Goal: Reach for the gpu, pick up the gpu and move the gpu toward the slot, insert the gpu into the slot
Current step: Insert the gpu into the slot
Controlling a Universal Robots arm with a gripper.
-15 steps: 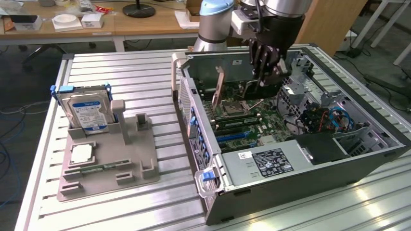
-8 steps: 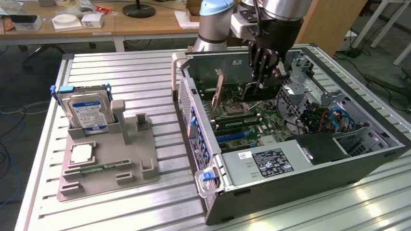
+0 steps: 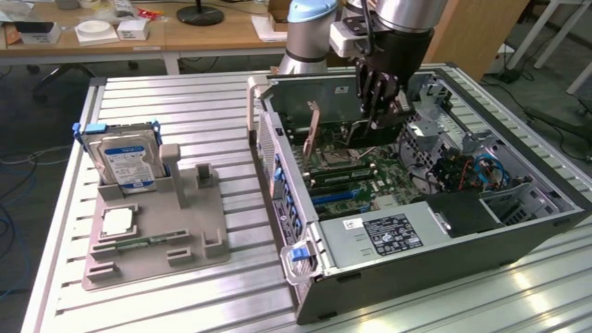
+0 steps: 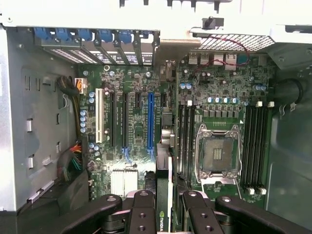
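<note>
My gripper [image 3: 379,119] reaches down into the open computer case [image 3: 518,229] and hangs above the green motherboard [image 3: 389,173]. In the wrist view the gripper [image 4: 165,212] is shut on the gpu [image 4: 162,220], a thin dark card seen edge-on with a green logo between the black fingers [image 4: 141,214]. The slot [image 4: 150,122] is a long blue strip on the board, also seen as the slot [image 3: 335,197] in the exterior view. The card is held above the board, set off to one side of the slot, between it and the black memory slots [image 4: 185,141].
The square silver processor socket [image 4: 218,156] lies beside the memory slots. The power supply [image 3: 389,232] fills the case's near end, and cables [image 3: 481,170] lie at the exterior view's right. A grey fixture [image 3: 157,229] on the table holds a hard drive [image 3: 125,159].
</note>
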